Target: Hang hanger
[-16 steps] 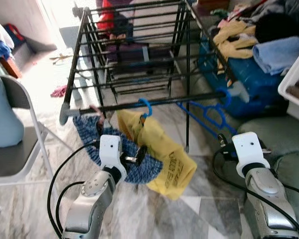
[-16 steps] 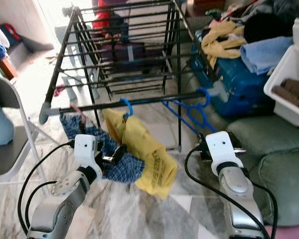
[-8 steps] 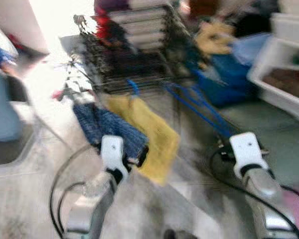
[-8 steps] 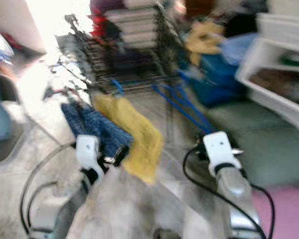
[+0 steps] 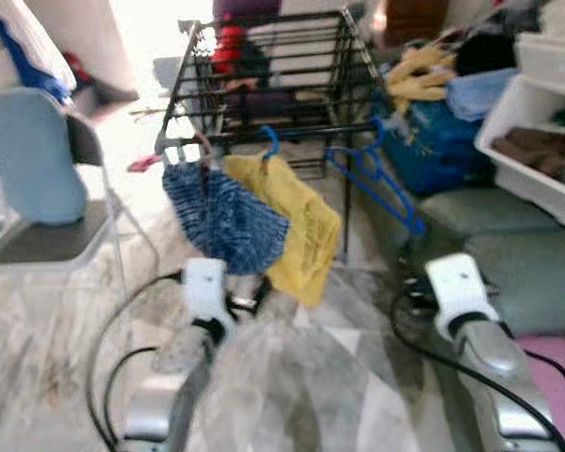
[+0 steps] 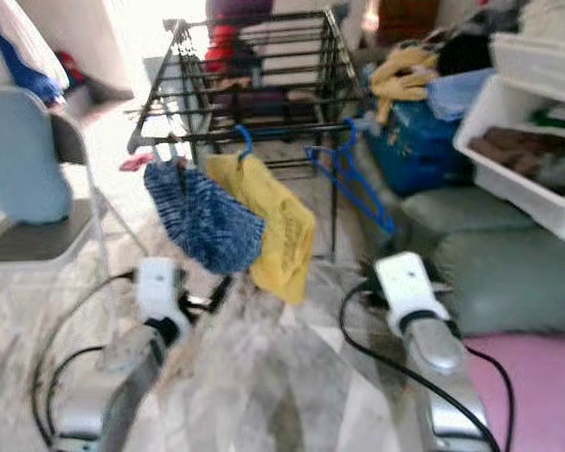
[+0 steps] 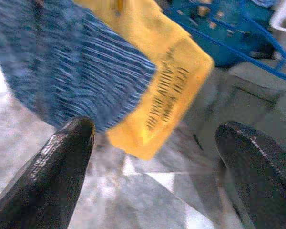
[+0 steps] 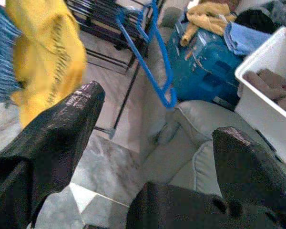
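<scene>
A black drying rack (image 5: 264, 71) stands ahead. From its front rail hang a blue checked cloth (image 5: 221, 218) on a pink hanger and a yellow shirt (image 5: 297, 221) on a blue hanger (image 5: 268, 141). An empty blue hanger (image 5: 377, 184) hangs at the rail's right end. My left gripper (image 7: 155, 157) is open and empty, just below and in front of the two garments. My right gripper (image 8: 155, 143) is open too, holding nothing, low on the right and pointing toward the empty blue hanger (image 8: 152, 52).
A grey folding chair (image 5: 47, 188) stands at the left. On the right are a blue suitcase (image 5: 433, 141) under piled clothes, green cushions (image 5: 508, 254) and a white bin (image 5: 537, 141). The floor is marble. Something red is behind the rack.
The camera has pulled back, so the rack and garments look farther and higher. My left gripper, earlier up against the blue cloth, is now apart from it. Both garments still hang on the rail.
</scene>
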`<state>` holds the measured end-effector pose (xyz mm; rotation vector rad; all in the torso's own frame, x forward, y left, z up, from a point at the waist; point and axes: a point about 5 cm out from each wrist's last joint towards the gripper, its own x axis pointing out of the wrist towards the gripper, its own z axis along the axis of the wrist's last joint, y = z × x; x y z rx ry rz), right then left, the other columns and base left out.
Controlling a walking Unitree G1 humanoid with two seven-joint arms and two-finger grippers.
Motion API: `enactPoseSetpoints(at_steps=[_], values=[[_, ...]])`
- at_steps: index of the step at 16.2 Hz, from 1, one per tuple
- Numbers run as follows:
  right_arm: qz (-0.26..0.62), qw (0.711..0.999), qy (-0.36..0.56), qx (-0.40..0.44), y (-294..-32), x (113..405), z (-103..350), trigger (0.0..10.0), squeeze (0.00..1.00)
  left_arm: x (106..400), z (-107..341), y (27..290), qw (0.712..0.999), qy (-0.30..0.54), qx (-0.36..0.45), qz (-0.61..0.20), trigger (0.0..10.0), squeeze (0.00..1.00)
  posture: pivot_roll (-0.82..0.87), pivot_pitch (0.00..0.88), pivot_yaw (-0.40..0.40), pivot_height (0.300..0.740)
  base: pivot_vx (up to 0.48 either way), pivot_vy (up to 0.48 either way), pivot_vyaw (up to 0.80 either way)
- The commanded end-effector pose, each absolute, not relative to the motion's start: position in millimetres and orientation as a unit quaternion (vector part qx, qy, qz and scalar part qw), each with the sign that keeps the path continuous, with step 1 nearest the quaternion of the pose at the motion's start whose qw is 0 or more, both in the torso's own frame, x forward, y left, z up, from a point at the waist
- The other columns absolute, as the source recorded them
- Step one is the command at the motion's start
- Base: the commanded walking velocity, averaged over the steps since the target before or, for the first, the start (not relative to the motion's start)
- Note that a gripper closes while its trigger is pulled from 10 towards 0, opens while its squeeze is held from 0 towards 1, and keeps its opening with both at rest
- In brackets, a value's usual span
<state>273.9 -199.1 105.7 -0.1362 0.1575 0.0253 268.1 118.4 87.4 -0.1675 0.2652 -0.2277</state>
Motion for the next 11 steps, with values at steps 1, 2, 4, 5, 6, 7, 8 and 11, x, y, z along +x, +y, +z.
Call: enactPoseSetpoints(at_steps=[1, 2, 4, 5, 6, 7, 8, 11], values=[[0.027, 0.996, 0.059, -0.066, -193.8, 277.2, 114.8, 10.0, 0.0, 273.0, 89.3, 127.2, 0.986, 0.124, -0.071, -0.081, 10.0, 0.0, -0.17, 0.0, 0.064, 0.74, 0.0, 0.0, 0.0], [0.031, 0.996, 0.056, -0.058, -192.4, 277.1, 115.2, 10.0, 0.0, 274.1, 88.7, 131.5, 0.988, 0.123, -0.068, -0.065, 10.0, 0.0, -0.17, 0.0, 0.064, 0.74, 0.0, 0.0, 0.0], [0.049, 0.996, 0.053, -0.06, -188.3, 276.6, 116.2, 10.0, 0.0, 276.8, 88.1, 140.7, 0.99, 0.122, -0.064, -0.036, 10.0, 0.0, -0.17, 0.0, 0.065, 0.74, 0.0, 0.0, 0.0], [0.058, 0.995, 0.05, -0.06, -185.4, 276.3, 116.7, 10.0, 0.0, 277.3, 88.2, 142.3, 0.99, 0.121, -0.06, -0.032, 10.0, 0.0, -0.17, 0.0, 0.065, 0.74, 0.0, 0.0, 0.8], [0.063, 0.995, 0.05, -0.059, -184.0, 276.1, 116.9, 10.0, 0.0, 277.6, 88.6, 142.6, 0.991, 0.118, -0.058, -0.03, 10.0, 0.0, -0.17, 0.0, 0.066, 0.74, 0.0, 0.0, 0.8], [0.064, 0.995, 0.051, -0.057, -183.4, 275.6, 116.4, 10.0, 0.0, 277.7, 88.9, 142.5, 0.991, 0.116, -0.054, -0.029, 10.0, 0.0, -0.17, 0.0, 0.066, 0.74, 0.0, 0.0, 0.8], [0.065, 0.995, 0.053, -0.049, -182.9, 275.2, 115.5, 10.0, 0.0, 277.3, 88.7, 142.2, 0.992, 0.114, -0.05, -0.028, 10.0, 0.0, -0.17, 0.0, 0.066, 0.74, 0.0, 0.0, 0.8], [0.067, 0.996, 0.053, -0.031, -181.5, 274.6, 114.8, 10.0, 0.0, 276.1, 86.4, 142.0, 0.992, 0.116, -0.045, -0.022, 10.0, 0.0, -0.17, 0.0, 0.067, 0.74, 0.0, 0.0, 0.53]])
